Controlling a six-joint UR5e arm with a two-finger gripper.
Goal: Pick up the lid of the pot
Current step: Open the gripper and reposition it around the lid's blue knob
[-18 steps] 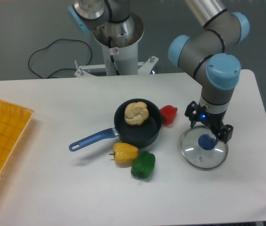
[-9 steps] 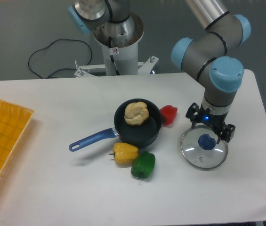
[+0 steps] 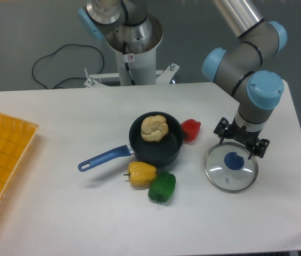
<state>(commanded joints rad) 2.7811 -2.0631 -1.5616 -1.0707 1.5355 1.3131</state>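
Right of the frying pan (image 3: 163,153), the glass pot lid (image 3: 229,180) lies beneath the gripper (image 3: 236,148), whose parted fingers hide some rim; yellow pepper (image 3: 141,174), green pepper (image 3: 162,186) and red pepper (image 3: 190,129) sit around the frying pan

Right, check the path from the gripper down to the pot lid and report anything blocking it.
Nothing visible blocks it: the open gripper is right by the lid's blue knob. The red pepper lies beside the pan, outside the path to the pot lid.
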